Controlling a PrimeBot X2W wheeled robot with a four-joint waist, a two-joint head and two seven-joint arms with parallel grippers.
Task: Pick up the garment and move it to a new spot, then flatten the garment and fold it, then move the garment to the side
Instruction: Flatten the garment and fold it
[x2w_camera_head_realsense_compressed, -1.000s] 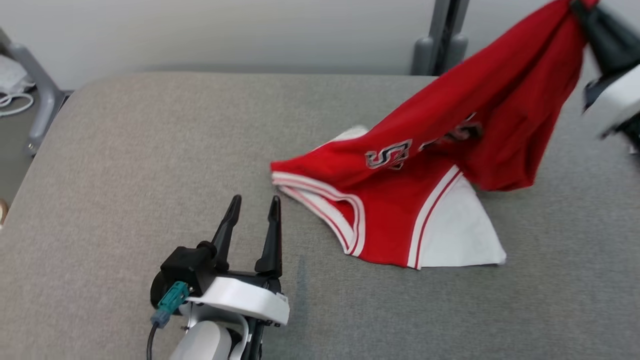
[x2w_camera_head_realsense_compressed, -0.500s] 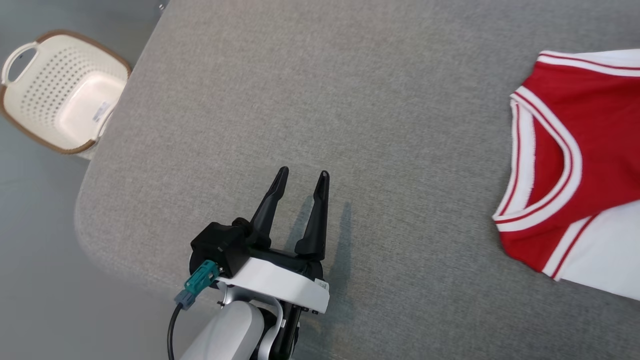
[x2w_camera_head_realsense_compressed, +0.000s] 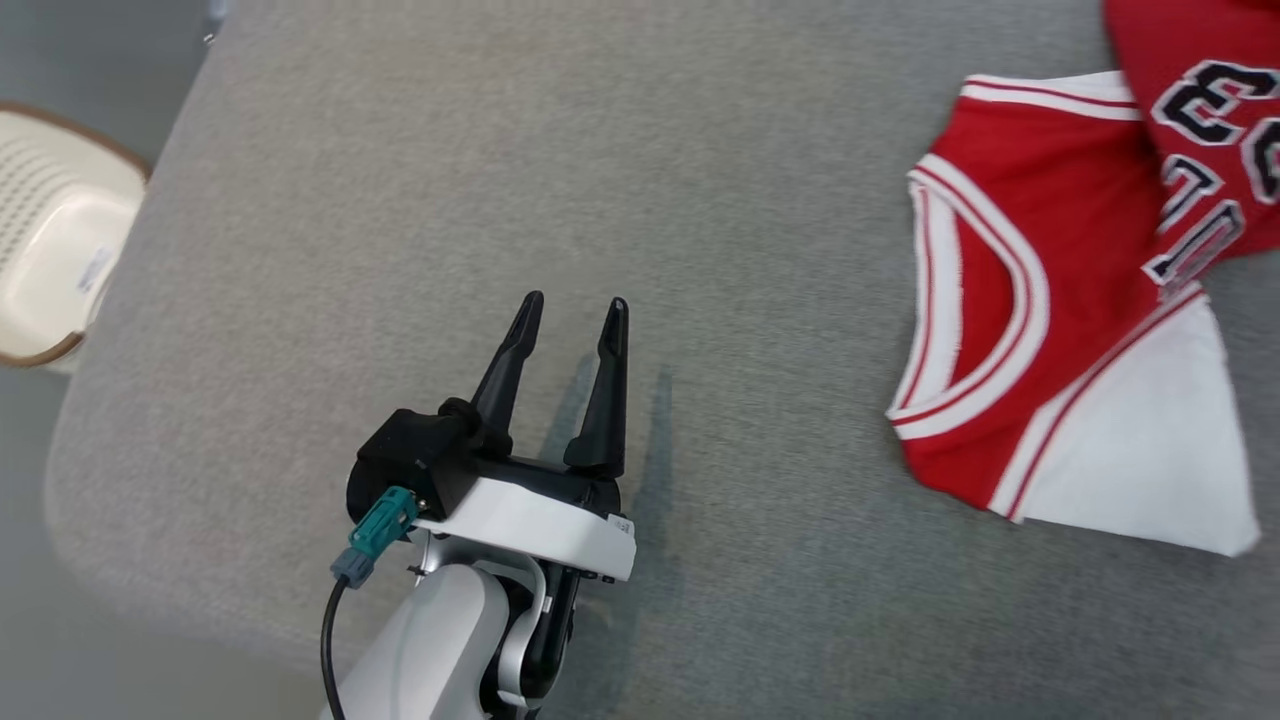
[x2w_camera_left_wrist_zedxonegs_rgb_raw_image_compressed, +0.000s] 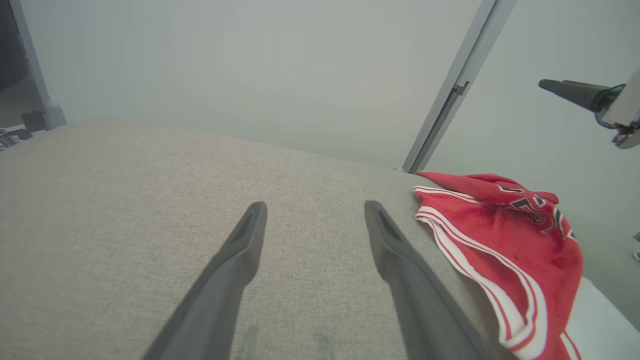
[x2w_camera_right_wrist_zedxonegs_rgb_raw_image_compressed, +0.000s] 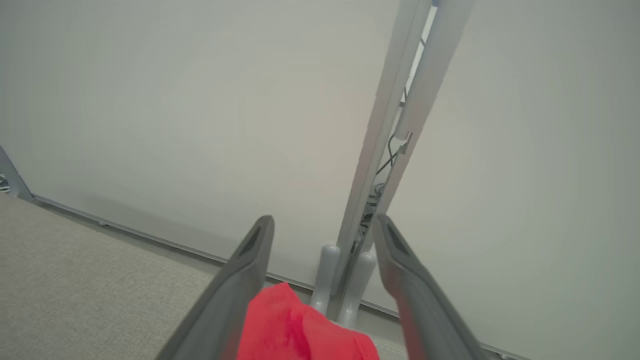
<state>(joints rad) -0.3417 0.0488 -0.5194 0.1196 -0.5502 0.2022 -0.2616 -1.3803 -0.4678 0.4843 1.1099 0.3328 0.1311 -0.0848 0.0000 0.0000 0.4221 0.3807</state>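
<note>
A crumpled red jersey (x2w_camera_head_realsense_compressed: 1050, 180), white-trimmed with black numerals, lies on the grey table (x2w_camera_head_realsense_compressed: 700, 200); left gripper (x2w_camera_head_realsense_compressed: 574, 300) and right gripper (x2w_camera_right_wrist_zedxonegs_rgb_raw_image_compressed: 323, 219) both stand released.

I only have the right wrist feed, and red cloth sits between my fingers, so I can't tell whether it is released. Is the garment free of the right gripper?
Observer: Yes. In the left wrist view the right gripper hangs in the air, apart from the garment lying on the table.
Operator: Is it flat?
Observer: No. The head view shows a red fold with numbers lying over the white-trimmed armhole.
Operator: Where's the left gripper?
Observer: The left gripper is open and empty over bare table, to the garment's left, not touching it.
</note>
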